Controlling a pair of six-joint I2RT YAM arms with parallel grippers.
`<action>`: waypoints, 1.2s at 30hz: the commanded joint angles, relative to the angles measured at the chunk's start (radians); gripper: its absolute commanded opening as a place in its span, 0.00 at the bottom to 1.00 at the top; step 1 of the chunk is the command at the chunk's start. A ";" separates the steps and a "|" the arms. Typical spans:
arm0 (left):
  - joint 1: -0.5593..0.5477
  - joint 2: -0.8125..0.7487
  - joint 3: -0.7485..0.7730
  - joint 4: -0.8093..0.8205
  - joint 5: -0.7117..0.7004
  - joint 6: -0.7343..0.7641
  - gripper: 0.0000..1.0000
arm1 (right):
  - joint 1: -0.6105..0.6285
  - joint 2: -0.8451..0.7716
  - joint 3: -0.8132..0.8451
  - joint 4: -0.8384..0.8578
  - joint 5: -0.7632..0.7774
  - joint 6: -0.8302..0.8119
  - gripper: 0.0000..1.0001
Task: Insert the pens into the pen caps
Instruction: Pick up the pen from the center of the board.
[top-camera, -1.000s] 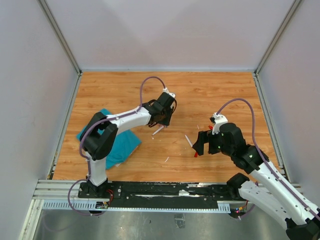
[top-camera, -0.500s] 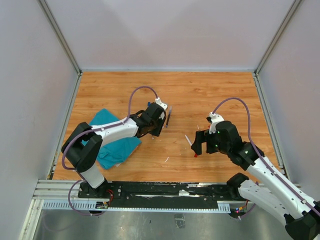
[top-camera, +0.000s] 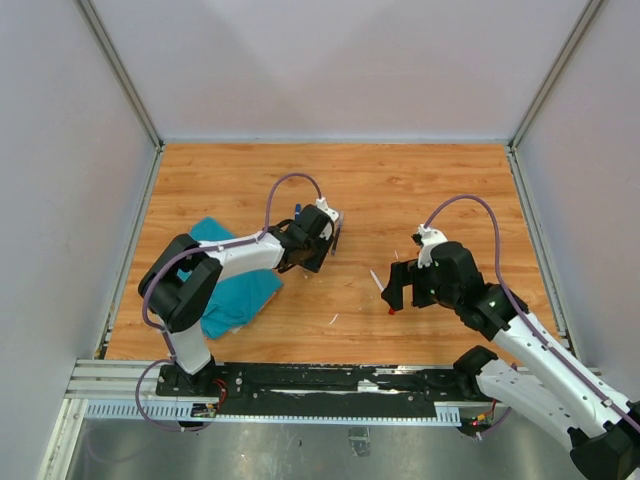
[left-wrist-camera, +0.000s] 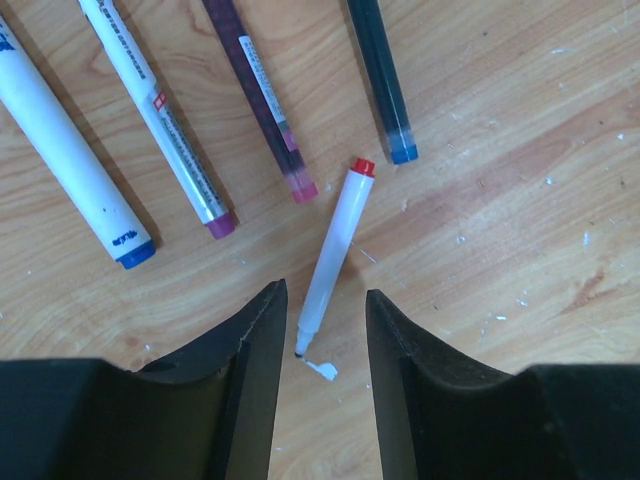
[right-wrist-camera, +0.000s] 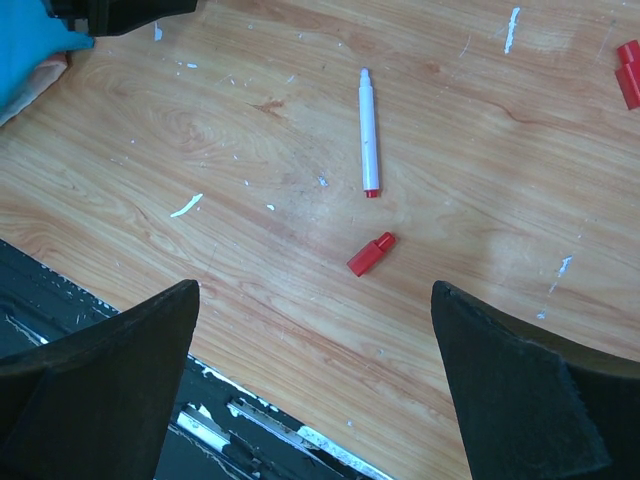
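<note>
Scuffed wood-grain tabletop (right-wrist-camera: 250, 130); slim white cylindrical pen (right-wrist-camera: 369, 130), stubby red cap (right-wrist-camera: 371, 254) apart.

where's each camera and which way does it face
Top external: above and behind the bases, looking down on the table; left arm and right arm show.
Left wrist: on the left arm, facing down at capped pens; its open fingers flank a white pen.
Right wrist: on the right arm, facing down at a red cap; its wide-open fingers frame it.
Shared: top and right wrist both show that cap and the teal cloth.
</note>
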 joint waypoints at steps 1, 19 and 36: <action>0.030 0.033 0.040 0.043 0.066 0.049 0.42 | -0.010 -0.014 0.001 0.008 -0.018 -0.002 0.99; 0.052 0.075 0.027 0.010 0.131 0.054 0.27 | -0.010 0.007 0.005 0.016 -0.053 -0.002 0.99; -0.024 -0.121 -0.144 0.005 0.239 -0.022 0.12 | -0.009 -0.006 0.006 0.026 -0.033 0.001 0.99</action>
